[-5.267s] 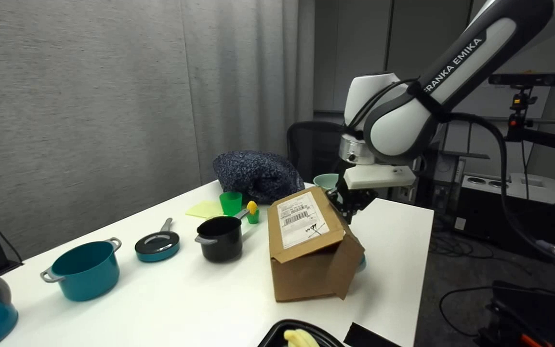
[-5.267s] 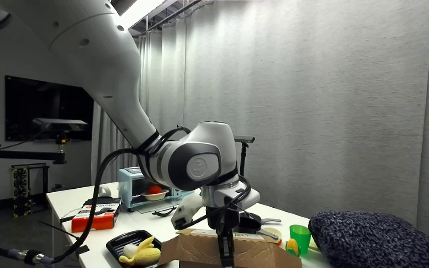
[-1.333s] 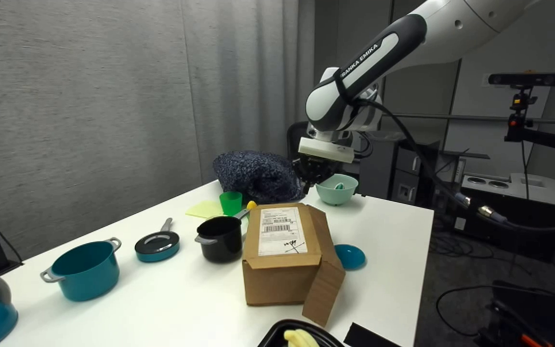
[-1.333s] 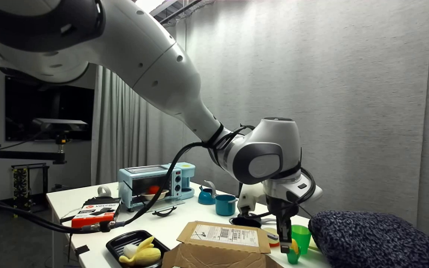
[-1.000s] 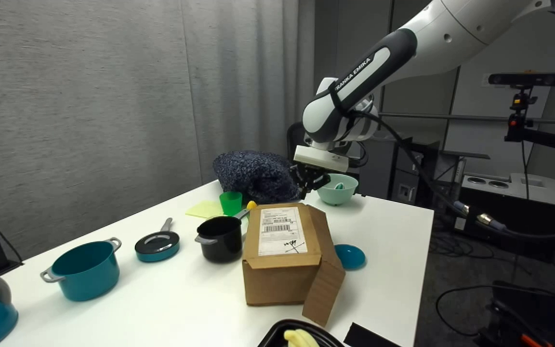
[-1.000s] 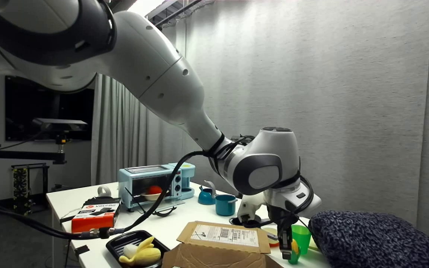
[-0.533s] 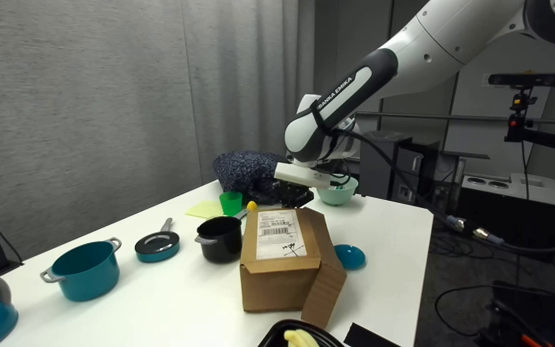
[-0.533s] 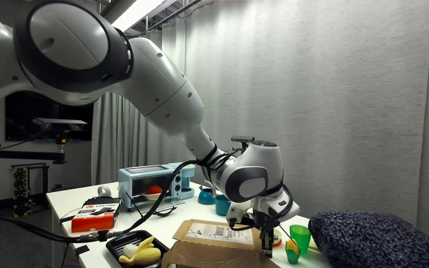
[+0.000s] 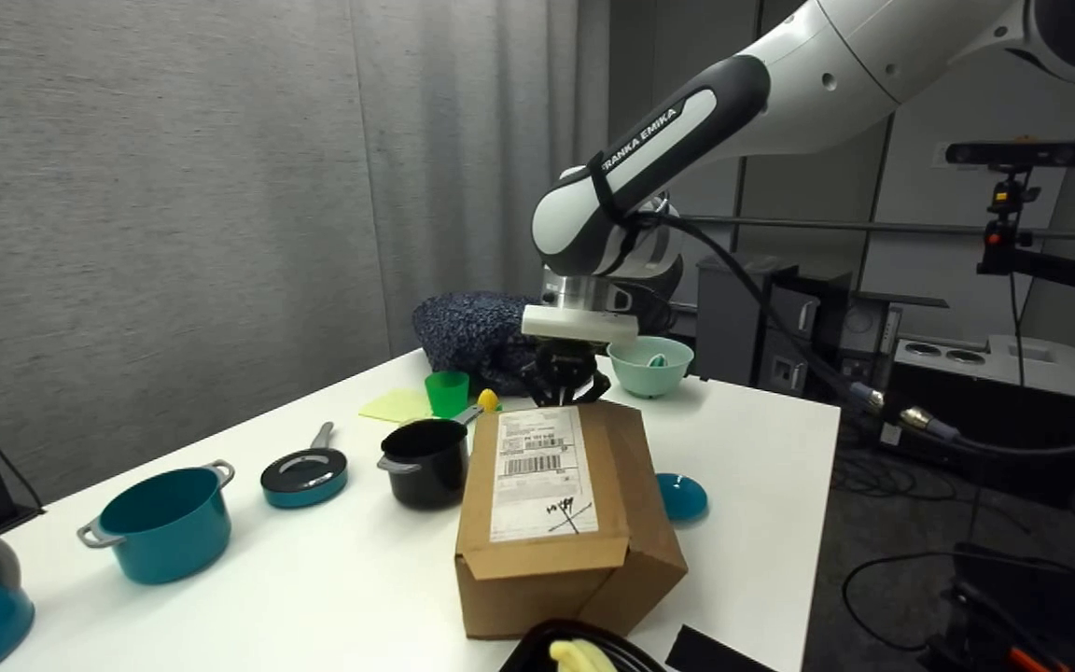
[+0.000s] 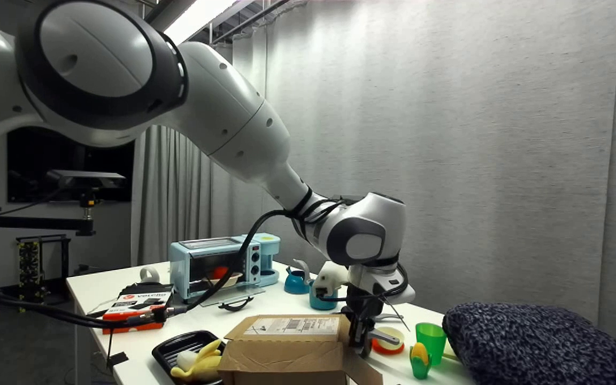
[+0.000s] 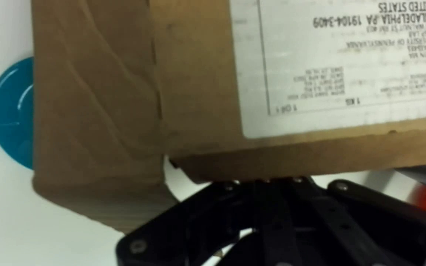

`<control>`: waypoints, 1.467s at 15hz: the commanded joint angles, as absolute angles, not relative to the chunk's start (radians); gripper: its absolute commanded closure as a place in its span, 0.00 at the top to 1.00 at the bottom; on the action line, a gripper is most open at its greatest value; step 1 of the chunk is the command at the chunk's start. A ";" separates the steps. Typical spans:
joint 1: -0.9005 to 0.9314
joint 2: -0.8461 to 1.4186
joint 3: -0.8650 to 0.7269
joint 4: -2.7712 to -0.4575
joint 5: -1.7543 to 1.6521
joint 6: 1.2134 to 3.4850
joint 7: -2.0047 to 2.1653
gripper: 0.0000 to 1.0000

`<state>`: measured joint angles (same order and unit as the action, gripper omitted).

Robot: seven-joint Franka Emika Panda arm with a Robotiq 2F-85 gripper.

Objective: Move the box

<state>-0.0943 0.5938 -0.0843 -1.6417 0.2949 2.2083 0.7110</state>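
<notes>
The brown cardboard box (image 9: 626,457) stands on the white table, its white label on top, in both exterior views (image 10: 281,355). A side flap hangs out at its open side. The box fills the upper part of the wrist view (image 11: 194,85). My gripper (image 9: 561,397) stands upright at the box's end wall, on the side away from the black tray. In an exterior view (image 10: 360,342) it is low beside the box. In the wrist view the gripper (image 11: 266,183) looks shut, with its tips against or under the box edge, partly hidden. Nothing shows between the fingers.
The black tray (image 10: 179,342) with a toy banana (image 10: 201,366) is right by the box's far end. A black pot (image 9: 430,471) and a blue dish (image 9: 684,497) flank the box. A mint bowl (image 9: 651,369), green cup (image 9: 447,394) and dark cushion (image 10: 543,342) stand near the gripper.
Earlier the gripper was at the box's open side. It then moved round to the end wall and lowered. In the last half second the box has slid toward the black tray with the gripper following.
</notes>
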 commanded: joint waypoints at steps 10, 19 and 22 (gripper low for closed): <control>-0.071 0.574 -0.136 -1.571 0.198 1.820 0.770 0.00; -0.079 0.546 -0.153 -1.574 0.094 1.676 0.753 0.00; -0.080 0.557 -0.184 -1.542 0.037 1.675 0.748 0.00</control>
